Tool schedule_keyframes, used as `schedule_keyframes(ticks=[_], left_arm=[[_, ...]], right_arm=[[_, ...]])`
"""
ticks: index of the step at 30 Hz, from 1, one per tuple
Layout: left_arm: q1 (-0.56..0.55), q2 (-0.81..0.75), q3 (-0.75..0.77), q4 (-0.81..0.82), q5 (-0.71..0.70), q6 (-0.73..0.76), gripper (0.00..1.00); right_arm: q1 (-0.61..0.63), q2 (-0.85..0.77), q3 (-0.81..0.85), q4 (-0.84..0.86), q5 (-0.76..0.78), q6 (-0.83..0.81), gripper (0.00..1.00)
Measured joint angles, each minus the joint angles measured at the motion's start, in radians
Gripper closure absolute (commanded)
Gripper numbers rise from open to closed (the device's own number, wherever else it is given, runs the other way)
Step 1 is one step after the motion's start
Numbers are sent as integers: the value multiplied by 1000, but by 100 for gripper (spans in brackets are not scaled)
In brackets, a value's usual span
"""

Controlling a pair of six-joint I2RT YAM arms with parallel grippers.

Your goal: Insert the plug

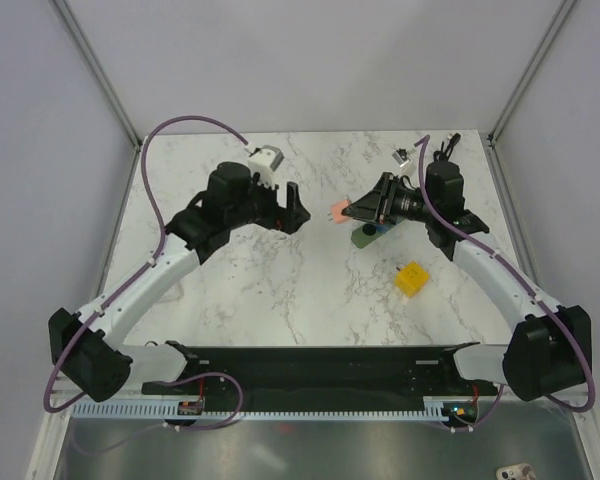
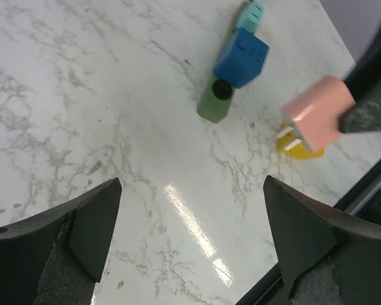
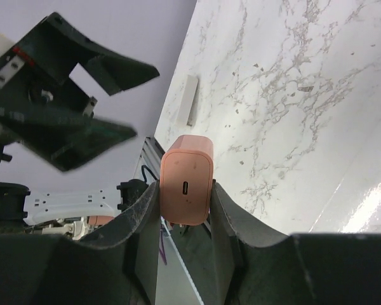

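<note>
My right gripper is clamped on the pink plug, held clear of the table near the green-and-blue socket block lying beneath it, while my left gripper stands wide and empty — pickup done, insertion not yet made.

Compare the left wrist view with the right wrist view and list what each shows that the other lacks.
Only the left wrist: a blue block, a green piece, a yellow block, and the prongs of the pink plug. Only the right wrist: the small port on the plug's back face. Both: the plug held in the right hand, the open left hand, and the marble table.
</note>
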Motion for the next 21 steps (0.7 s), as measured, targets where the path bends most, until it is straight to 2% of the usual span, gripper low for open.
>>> schedule_keyframes(ticks=[5, 7, 9, 10, 13, 18, 21], left_arm=[[286, 22, 3, -33, 88, -245, 0], [415, 19, -24, -66, 76, -345, 0], [522, 16, -59, -122, 40, -427, 2], [586, 7, -81, -155, 10, -474, 8], [740, -51, -146, -269, -97, -599, 18], [970, -143, -183, -426, -265, -772, 20], [1065, -115, -184, -497, -322, -846, 16]], right_arm=[[-21, -33, -27, -2, 1, 0, 100], [-21, -51, -37, -2, -1, 0, 100], [-21, -68, -47, -2, -3, 2, 100], [-21, -77, -53, -2, -5, 3, 100], [-21, -106, -69, -8, -8, 3, 100], [-21, -137, -72, -29, -21, 0, 100], [-21, -140, -72, -34, -22, -1, 100]])
